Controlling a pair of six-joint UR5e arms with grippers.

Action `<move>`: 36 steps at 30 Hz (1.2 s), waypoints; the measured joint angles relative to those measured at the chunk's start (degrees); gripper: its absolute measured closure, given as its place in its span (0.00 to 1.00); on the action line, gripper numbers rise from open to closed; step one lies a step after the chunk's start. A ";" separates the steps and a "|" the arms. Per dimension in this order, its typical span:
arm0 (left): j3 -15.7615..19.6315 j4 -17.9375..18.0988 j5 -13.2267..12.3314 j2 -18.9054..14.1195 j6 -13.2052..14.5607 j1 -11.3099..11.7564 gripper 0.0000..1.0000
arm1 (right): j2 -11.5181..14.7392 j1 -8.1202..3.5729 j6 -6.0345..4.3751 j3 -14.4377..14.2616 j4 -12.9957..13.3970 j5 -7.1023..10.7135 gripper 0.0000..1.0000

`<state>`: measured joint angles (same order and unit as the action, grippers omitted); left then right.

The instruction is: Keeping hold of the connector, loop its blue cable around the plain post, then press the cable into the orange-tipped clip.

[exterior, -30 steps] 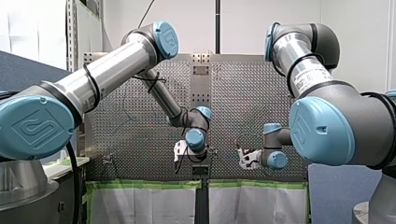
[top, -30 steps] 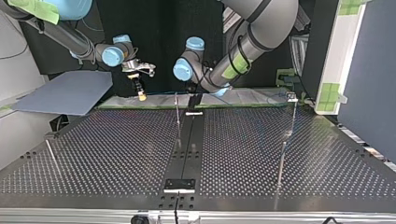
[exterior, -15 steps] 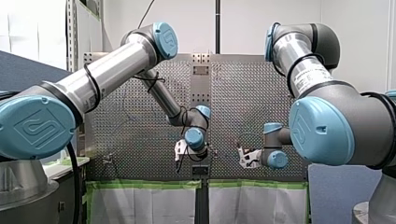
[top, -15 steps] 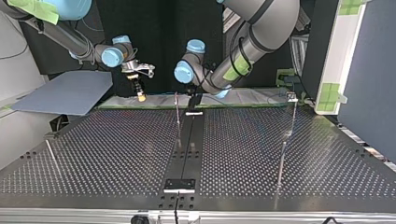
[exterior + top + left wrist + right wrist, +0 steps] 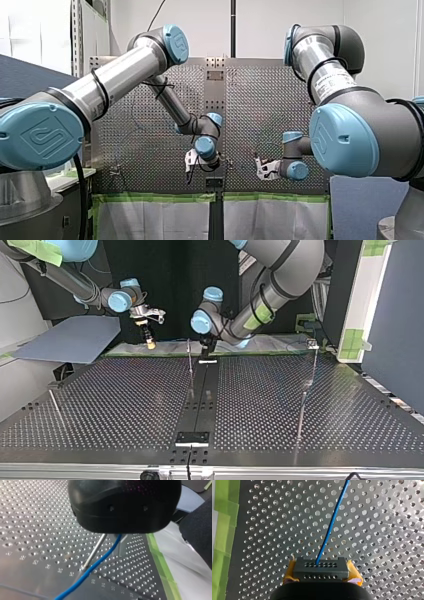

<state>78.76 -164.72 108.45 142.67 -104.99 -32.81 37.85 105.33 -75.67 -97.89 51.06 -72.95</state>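
In the right wrist view my right gripper [image 5: 320,576] has its yellow pads shut on the black connector [image 5: 320,570]. The blue cable [image 5: 332,521] runs from the connector ahead over the perforated table. In the top view this gripper [image 5: 149,343] hangs at the table's far edge, left of centre. My left gripper [image 5: 207,347] hangs beside the plain post [image 5: 190,365]. In the left wrist view the blue cable [image 5: 96,563] comes out from under the black gripper body, right next to the post [image 5: 94,552]. The left fingers are mostly hidden.
More thin posts stand at the top view's right [image 5: 313,365], further forward on the right [image 5: 301,415], and at the left [image 5: 55,407]. A small fixture [image 5: 312,343] sits at the far right edge. A dark centre strip [image 5: 202,395] divides the table. Green tape [image 5: 223,530] borders it.
My left arm's wrist has shifted slightly toward the top view's right and risen a little. My right arm, with the connector, has stayed in place.
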 joint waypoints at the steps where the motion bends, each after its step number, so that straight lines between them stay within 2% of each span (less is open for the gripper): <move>1: -0.04 0.05 -0.35 0.00 -0.17 0.21 0.99 | 0.00 -0.03 -0.05 0.10 -0.02 -0.01 1.00; 13: -1.06 0.48 -3.54 0.01 -2.12 2.08 0.99 | 0.00 -0.30 -0.17 1.48 -0.42 -0.35 1.00; 20: -1.08 0.92 -4.55 0.06 -3.05 2.97 0.99 | 0.00 -0.49 -0.19 2.20 -0.59 -0.36 1.00; 27: -2.01 0.53 -5.00 2.07 -3.11 3.18 0.99 | 0.00 -0.54 -0.25 2.35 -0.60 -0.35 1.00; 36: -4.39 -0.49 -5.63 4.07 -3.19 4.31 0.99 | -0.01 -0.55 -1.30 3.07 -0.92 0.11 1.00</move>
<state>74.37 -165.21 102.81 146.74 -108.18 -28.50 37.83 104.78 -76.97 -94.82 50.15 -72.84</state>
